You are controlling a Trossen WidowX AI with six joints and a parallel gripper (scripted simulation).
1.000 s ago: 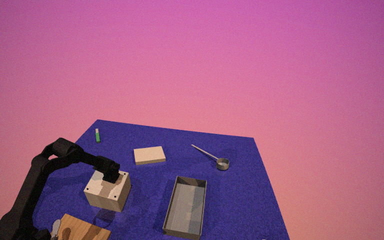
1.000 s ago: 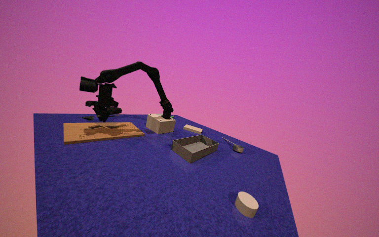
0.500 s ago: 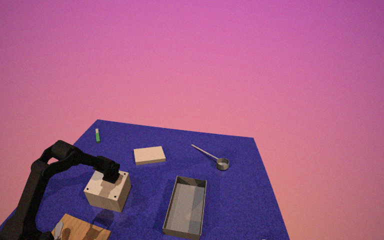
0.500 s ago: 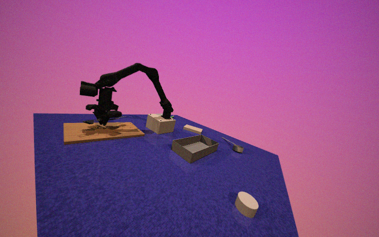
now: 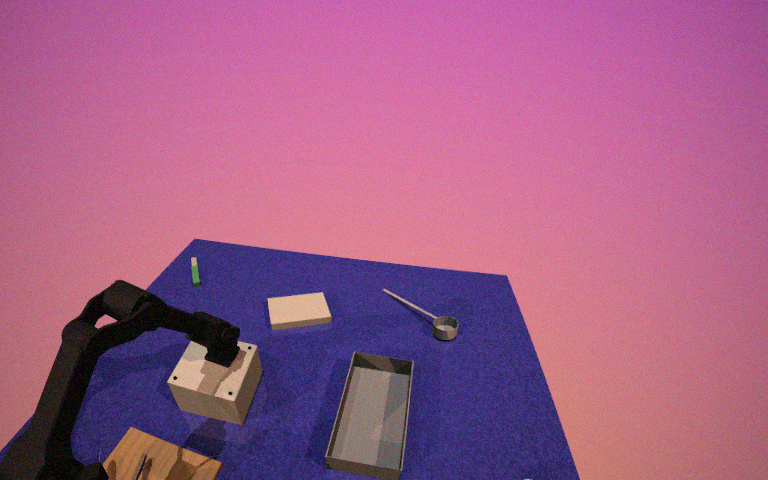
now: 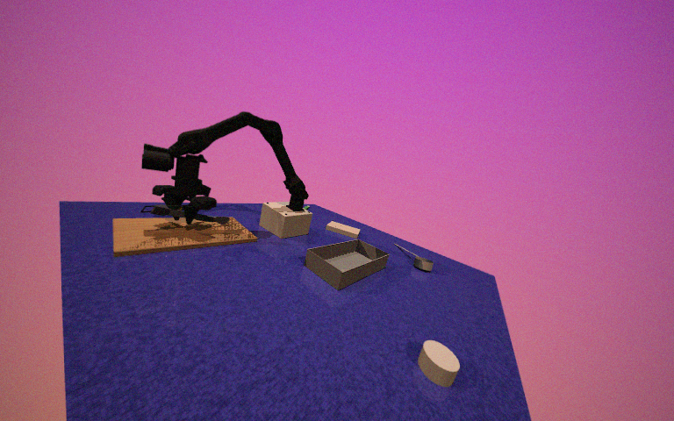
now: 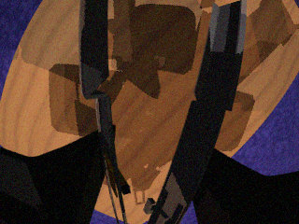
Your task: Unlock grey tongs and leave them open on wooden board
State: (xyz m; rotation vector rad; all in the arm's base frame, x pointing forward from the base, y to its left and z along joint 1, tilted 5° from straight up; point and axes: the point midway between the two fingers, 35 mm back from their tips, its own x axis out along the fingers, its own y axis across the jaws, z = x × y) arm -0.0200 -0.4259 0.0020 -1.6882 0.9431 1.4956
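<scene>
Tongs [image 5: 141, 466] [image 6: 217, 218] [image 7: 207, 103] were off the roasting tin [image 5: 365, 468] [image 6: 323, 266], arms spread, so likely unlocked. Your gripper [image 6: 189, 221] [image 7: 149, 136] had parted fingers; tongs lay between and below them, over the wooden board [image 5: 133, 441] [image 6: 129, 240] [image 7: 21, 112]. Couldn't tell if resting. Clean release and retreat probably remained.

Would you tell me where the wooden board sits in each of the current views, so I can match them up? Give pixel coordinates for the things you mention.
Top: the wooden board [image 5: 195, 465] [image 6: 124, 238] [image 7: 33, 112] is at the bottom edge, left of centre, cut off.
Exterior: left of centre, around mid-height, beneath the gripper [image 6: 189, 222] [image 7: 149, 136].
Wrist: behind the fingers, filling most of the picture.
Shared landmark: the blue surface [image 5: 481, 396] [image 6: 223, 322] [image 7: 276, 154] around the board.
</scene>
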